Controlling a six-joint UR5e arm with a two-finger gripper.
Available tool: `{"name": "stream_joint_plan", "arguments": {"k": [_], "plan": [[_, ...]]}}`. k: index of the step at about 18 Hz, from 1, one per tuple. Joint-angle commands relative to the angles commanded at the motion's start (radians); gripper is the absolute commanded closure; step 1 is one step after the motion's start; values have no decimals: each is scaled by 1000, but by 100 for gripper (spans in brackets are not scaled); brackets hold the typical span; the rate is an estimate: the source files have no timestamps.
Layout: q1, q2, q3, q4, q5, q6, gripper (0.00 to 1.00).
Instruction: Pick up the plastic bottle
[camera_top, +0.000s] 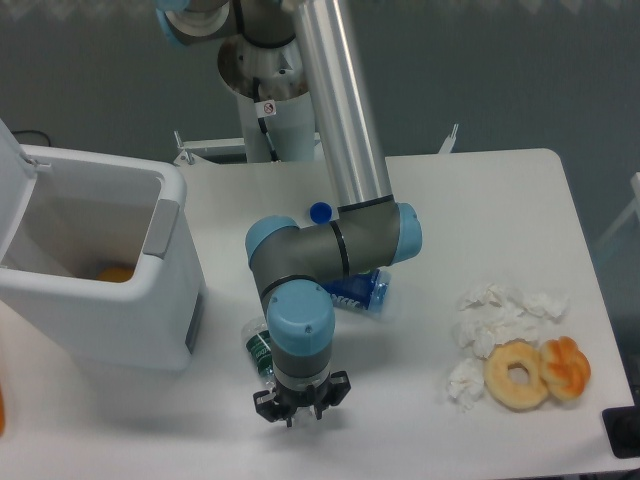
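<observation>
Partly hidden behind the robot's wrist, the plastic bottle (256, 348) lies on its side on the white table (480, 200), near the front edge and just right of a white bin. Only a small piece of it shows: clear, colourless plastic and a band of dark green label with pale print. Its neck and cap cannot be seen from this camera.

At the end of the bottle nearer the table's front edge, the gripper (300, 410) points straight down at the tabletop. Its black fingers (266, 406) stand a little apart with a clear piece of the bottle visible between them, and they are closing on its end. Above it, the grey arm with light blue joint caps (298, 322) bends back toward a silver upright tube.

Behind the arm's elbow lies a blue-tinted bottle (362, 290) with a blue label and white lettering, mostly covered by the arm. A small blue cap (320, 212) sits on the table further back.

To the left stands the white bin (110, 290), lid open, with something orange (114, 273) at the bottom. Well to the right are several crumpled white tissues (500, 320), a pale ring doughnut (518, 375) and an orange pastry (566, 367) touching it.
</observation>
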Motion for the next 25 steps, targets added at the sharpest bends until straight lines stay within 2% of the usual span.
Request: {"name": "stream_joint_plan", "arguments": {"k": [7,19,22,25], "plan": [[-2,5,-5,0,2,-2,60],[0,41,-3,0,0,15,61],[0,81,-2,-2,2,78,61],[6,123,6,0,3,208,61]]}}
